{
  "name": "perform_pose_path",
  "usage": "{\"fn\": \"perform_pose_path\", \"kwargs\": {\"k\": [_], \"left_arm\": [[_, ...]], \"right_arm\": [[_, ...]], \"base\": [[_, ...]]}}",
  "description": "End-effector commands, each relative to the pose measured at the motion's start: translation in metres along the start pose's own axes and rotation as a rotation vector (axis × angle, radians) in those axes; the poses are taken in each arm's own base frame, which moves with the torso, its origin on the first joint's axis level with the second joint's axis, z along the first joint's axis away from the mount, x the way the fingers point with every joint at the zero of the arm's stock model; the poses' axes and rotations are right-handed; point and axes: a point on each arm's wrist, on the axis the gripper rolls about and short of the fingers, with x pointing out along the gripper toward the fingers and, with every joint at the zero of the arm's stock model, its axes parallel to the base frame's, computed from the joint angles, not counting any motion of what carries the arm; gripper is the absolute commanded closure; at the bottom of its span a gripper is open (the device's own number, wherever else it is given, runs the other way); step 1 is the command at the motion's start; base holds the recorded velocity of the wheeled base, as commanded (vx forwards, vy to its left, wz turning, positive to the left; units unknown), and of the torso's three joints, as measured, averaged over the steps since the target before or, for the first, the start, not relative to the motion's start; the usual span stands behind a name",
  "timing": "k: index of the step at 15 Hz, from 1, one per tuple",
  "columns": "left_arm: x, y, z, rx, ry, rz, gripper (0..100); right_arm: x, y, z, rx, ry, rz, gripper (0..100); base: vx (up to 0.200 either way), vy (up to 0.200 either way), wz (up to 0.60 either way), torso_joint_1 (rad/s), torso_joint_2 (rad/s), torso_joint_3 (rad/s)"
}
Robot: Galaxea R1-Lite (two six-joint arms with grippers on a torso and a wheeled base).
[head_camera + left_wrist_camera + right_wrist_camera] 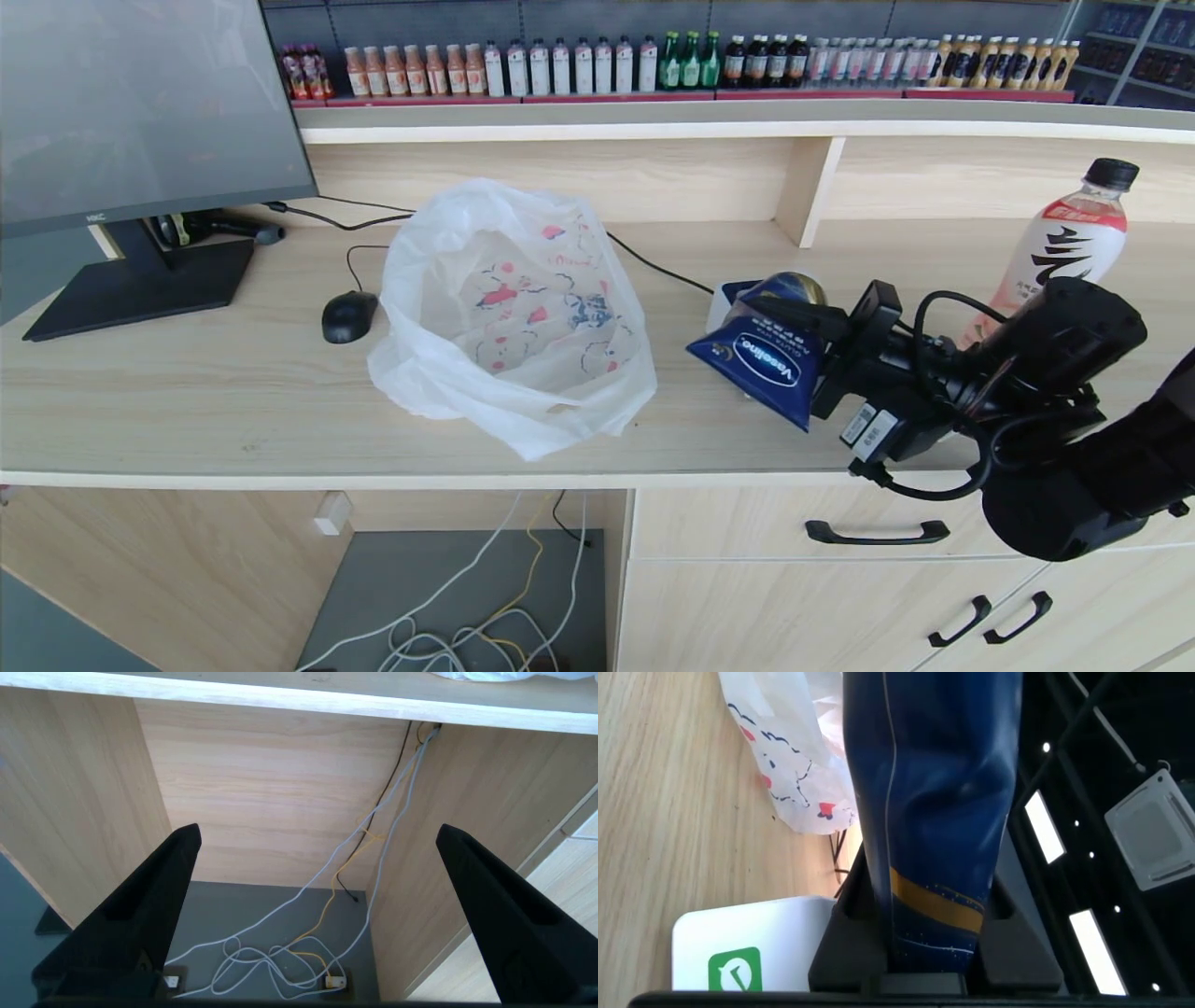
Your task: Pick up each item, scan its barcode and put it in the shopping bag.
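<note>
In the head view, the right claw [814, 359] is clamped on a dark blue tube [761, 359], held in the air just right of the shopping bag [509, 317], over the tabletop [187, 401]. The tube looks light, soft and glossy, so it is probably squeezable and slippery. The grip sits near the stiffer capped end, which seems the sounder place. The tube carries a white oval logo. A bottle [1064, 238] stands well right of the bag and has large dark characters on its label.

In the left wrist view, the left claw [318, 919] is spread wide with nothing in it, about level with the tabletop edge [280, 695], over loose cables [280, 961].

In the right wrist view, the tube [934, 793] is pinched between the right claw's [929, 952] jaws, with a gold band across it close to them. The bag [785, 756] lies just beyond. Near it is a white pad [738, 952] with a green mark.
</note>
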Motion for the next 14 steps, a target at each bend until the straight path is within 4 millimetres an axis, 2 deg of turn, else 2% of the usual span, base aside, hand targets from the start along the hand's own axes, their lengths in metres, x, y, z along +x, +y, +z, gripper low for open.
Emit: {"fn": "perform_pose_path", "kwargs": {"k": [1,14], "left_arm": [[0.0000,0.0000,0.0000,0.000,0.000,0.000,0],[0.0000,0.0000,0.0000,0.000,0.000,0.000,0]], "right_arm": [[-0.0001,0.0025,-0.0012,0.003,0.002,0.004,100],[-0.0002,0.0014,-0.0009,0.007,0.001,0.002,100]], "base": [[0.000,0.000,0.00,0.000,0.00,0.000],[0.000,0.000,0.00,0.000,0.00,0.000]]}}
